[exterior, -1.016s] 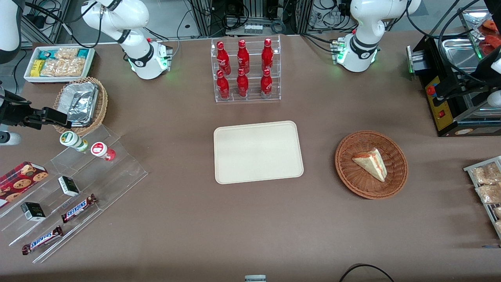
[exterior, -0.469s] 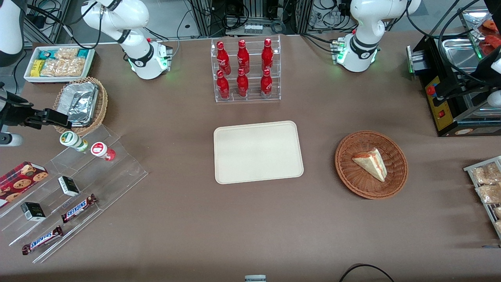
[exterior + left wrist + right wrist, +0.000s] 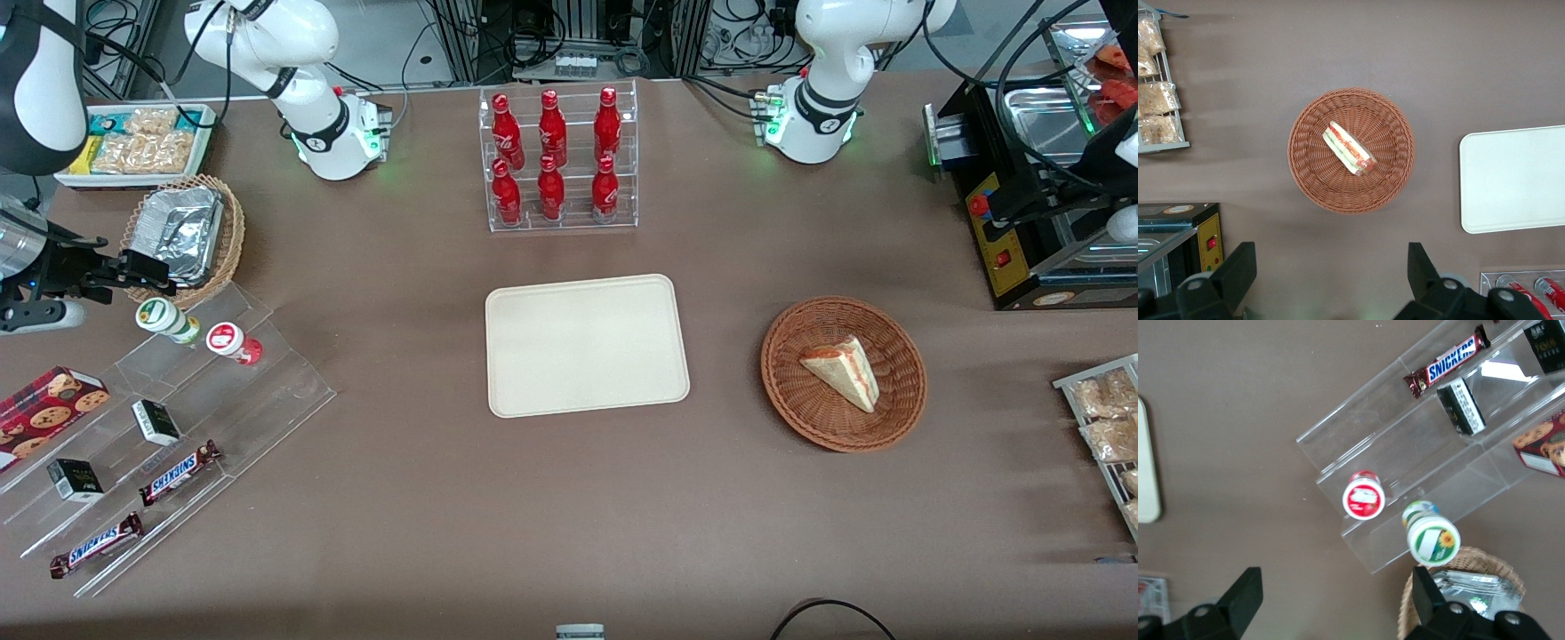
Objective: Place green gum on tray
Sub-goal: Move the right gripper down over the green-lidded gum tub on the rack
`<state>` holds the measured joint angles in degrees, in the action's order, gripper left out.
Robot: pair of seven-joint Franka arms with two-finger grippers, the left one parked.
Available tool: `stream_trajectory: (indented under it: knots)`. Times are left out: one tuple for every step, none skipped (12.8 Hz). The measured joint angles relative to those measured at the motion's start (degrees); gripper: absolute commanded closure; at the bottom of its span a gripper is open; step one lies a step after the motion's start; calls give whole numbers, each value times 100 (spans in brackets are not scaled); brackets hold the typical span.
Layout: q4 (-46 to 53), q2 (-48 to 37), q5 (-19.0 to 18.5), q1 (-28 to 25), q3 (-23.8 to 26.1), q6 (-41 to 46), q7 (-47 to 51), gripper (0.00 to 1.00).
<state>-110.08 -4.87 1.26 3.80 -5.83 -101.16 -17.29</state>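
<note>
The green gum (image 3: 166,321) is a small bottle with a white lid and a green mark, standing on the top step of a clear acrylic stand (image 3: 258,391). It also shows in the right wrist view (image 3: 1431,537). A red-lidded bottle (image 3: 233,342) stands beside it, also in the right wrist view (image 3: 1363,496). The cream tray (image 3: 587,345) lies bare at mid-table; its edge shows in the right wrist view (image 3: 1146,467). My gripper (image 3: 147,271) hovers open and empty above the stand's upper edge, high above the green gum, as the right wrist view (image 3: 1337,600) shows.
A wicker basket with a foil container (image 3: 182,238) sits below the gripper. The stand's lower steps hold Snickers bars (image 3: 178,471) and small dark boxes (image 3: 156,421), and the top step a cookie box (image 3: 49,404). A cola bottle rack (image 3: 556,160) and a basket with a sandwich (image 3: 843,373) stand farther along.
My gripper has shifted a little toward the green gum, and more of the arm has come into the front view. The bottles and the tray have not moved.
</note>
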Motion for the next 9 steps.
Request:
stream_trajectory:
  knots:
    - [-323, -119, -1, 16, -115, -326, -492, 0]
    - [-601, -212, -1, 27, -225, -580, -937, 0]
    - [-838, -279, -2, 31, -335, -813, -1375, 0]
    - [-1031, -323, -2, 32, -428, -1069, -1839, 0]
    - [-1201, -346, -2, 32, -522, -1348, -2294, 0]
    - [-1369, -352, -2, 32, -642, -1637, -2723, 0]
    - [-1542, -352, -2, 34, -767, -1913, -3094, 0]
    - [-1703, -352, -2, 36, -858, -2128, -3341, 0]
    - [-1825, -352, -2, 36, -911, -2266, -3476, 0]
